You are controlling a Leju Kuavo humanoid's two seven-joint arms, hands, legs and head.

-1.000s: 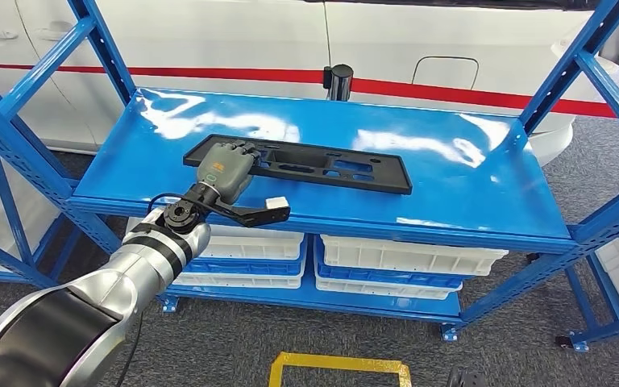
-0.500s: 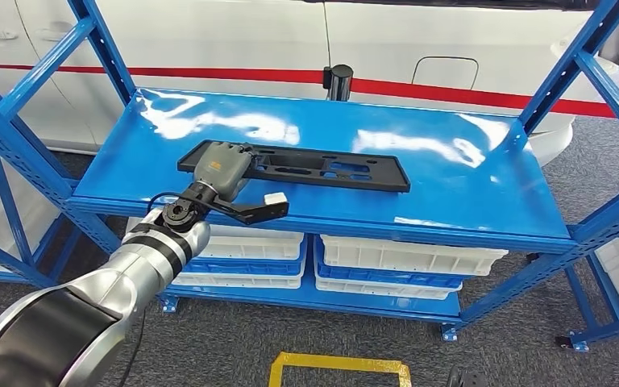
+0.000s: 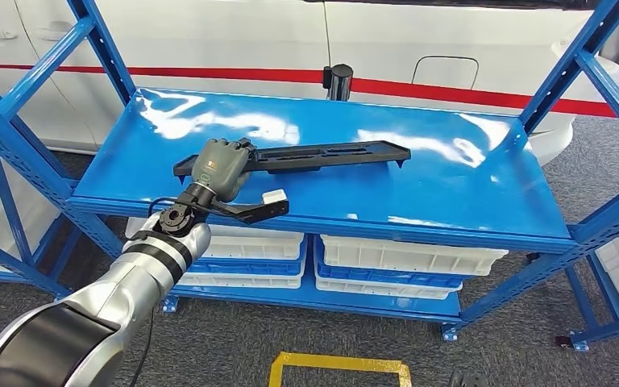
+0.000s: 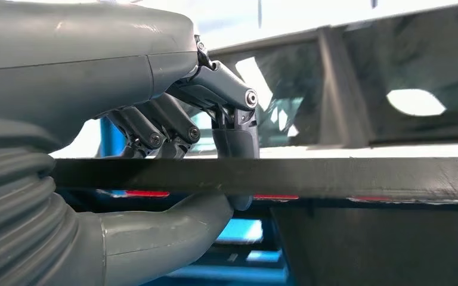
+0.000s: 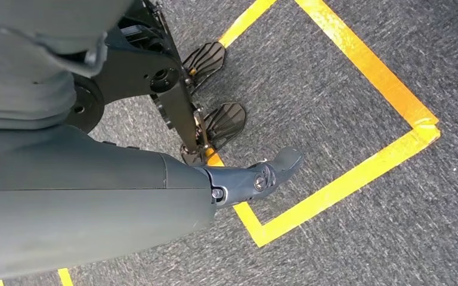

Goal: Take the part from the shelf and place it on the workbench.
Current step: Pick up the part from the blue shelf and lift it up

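Step in hand, as I judge it: the lift off the shelf. The left hand (image 3: 220, 167) grips the long flat black plastic part with cut-out slots (image 3: 322, 153) at its left end; the left wrist view has the dark fingers (image 4: 229, 98) curled over the part's edge and the thick grey thumb (image 4: 173, 223) pressed up from beneath. The part sits tilted, edge-on toward the camera, above the glossy blue metal shelf deck (image 3: 451, 189); whether the far right end touches the deck cannot be told.

Right hand (image 5: 256, 176) hangs by the robot's side over grey carpet with yellow floor tape (image 5: 358, 173). Holds nothing; fingers look loosely extended.

Next move, likely: raise the part clear of the deck, draw it out between the blue uprights, keep it level since the hold is at one end, then turn toward the workbench.

Count: one black part, one shelf rack, several white plastic bins (image 3: 403, 256) on the lower tier, exact number unclear.
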